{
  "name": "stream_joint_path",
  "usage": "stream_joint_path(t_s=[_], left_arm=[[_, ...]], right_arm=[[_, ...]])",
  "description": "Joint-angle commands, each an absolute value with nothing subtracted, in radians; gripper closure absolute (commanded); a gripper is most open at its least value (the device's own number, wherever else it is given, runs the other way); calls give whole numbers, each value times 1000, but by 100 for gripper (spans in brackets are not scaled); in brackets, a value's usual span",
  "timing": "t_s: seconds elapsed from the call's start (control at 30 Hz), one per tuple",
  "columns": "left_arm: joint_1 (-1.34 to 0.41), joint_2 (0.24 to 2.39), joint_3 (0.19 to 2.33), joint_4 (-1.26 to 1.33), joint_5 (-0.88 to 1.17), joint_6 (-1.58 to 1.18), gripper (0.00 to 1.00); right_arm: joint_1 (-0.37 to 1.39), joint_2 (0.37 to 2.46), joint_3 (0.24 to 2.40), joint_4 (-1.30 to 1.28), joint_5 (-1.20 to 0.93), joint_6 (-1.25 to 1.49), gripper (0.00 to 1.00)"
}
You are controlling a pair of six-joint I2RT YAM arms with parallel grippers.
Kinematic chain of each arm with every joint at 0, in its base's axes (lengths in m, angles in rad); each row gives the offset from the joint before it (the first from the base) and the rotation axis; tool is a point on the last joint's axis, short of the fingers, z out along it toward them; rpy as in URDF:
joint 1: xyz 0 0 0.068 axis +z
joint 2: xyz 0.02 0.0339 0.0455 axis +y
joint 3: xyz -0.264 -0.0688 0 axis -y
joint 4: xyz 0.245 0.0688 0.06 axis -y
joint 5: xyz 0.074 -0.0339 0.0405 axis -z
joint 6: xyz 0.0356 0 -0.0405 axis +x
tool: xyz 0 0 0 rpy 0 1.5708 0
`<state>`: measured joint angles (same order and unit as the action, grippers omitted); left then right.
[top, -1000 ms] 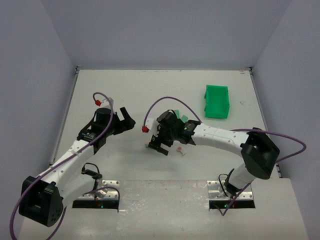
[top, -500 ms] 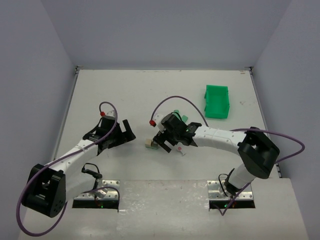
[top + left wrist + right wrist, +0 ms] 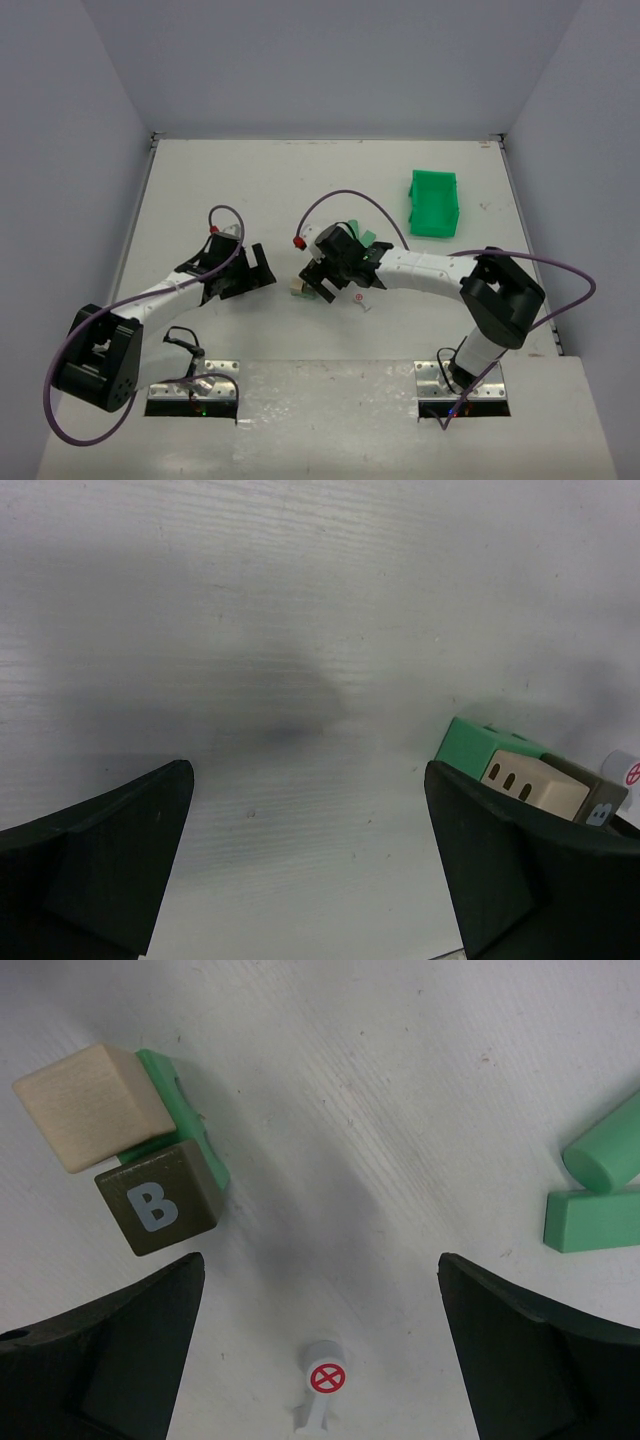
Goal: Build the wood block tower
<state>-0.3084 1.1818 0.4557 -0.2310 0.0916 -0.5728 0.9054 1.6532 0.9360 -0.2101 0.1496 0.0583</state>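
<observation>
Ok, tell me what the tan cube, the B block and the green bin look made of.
Tan cube: unpainted wood, matte; faint grain shows on its faces.
B block: probably wood painted dull olive, white letter printed on; paint hides any grain.
Bin: likely moulded plastic, given its even bright green and thin walls.

The white table [image 3: 260,190] bears a green bin [image 3: 434,204], clustered wooden blocks [image 3: 125,1130], and a small sign peg [image 3: 322,1388].

tan cube [image 3: 90,1105], olive cube [image 3: 160,1210] with white b, green blocks [image 3: 592,1220], bright green bin [image 3: 434,216]
</observation>
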Motion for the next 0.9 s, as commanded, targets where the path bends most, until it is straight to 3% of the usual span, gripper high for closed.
stream_joint_path(t_s=[0.0, 0.87], left_arm=[[-330, 1201, 476, -171, 110, -563, 0], [-376, 1266, 485, -134, 108, -557, 0]], right_arm=[[904, 1657, 974, -176, 147, 77, 1], [904, 1688, 998, -169, 120, 85, 1]])
